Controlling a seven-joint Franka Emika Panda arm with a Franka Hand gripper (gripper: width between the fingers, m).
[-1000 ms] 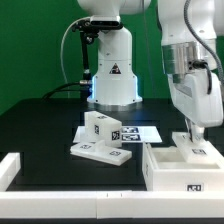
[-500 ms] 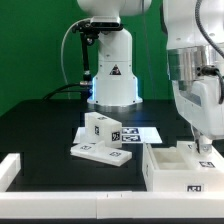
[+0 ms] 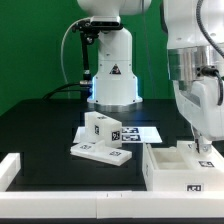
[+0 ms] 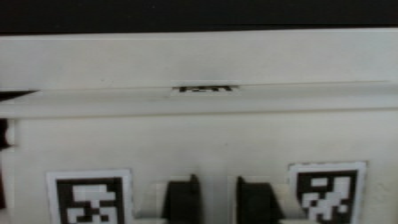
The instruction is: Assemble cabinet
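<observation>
The cabinet's white box shell (image 3: 183,166) stands partly covered by a tagged lid at the exterior view's right, with a tag on its front. My gripper (image 3: 200,148) holds the lid on the shell's right part. In the wrist view my gripper (image 4: 221,202) has its dark fingers (image 4: 183,200) close together on the white tagged lid. One square tag (image 4: 93,198) lies on each side of the fingers. A flat tagged panel (image 3: 100,153) lies in the middle of the table, and a small tagged block (image 3: 103,128) stands behind it.
The marker board (image 3: 140,132) lies flat behind the panel. A white border piece (image 3: 9,168) runs along the table's left and front edges. The robot's base (image 3: 112,75) stands at the back.
My gripper has moved slightly to the exterior view's right with the lid. It has held still for the last half second. The panel and block have not moved.
</observation>
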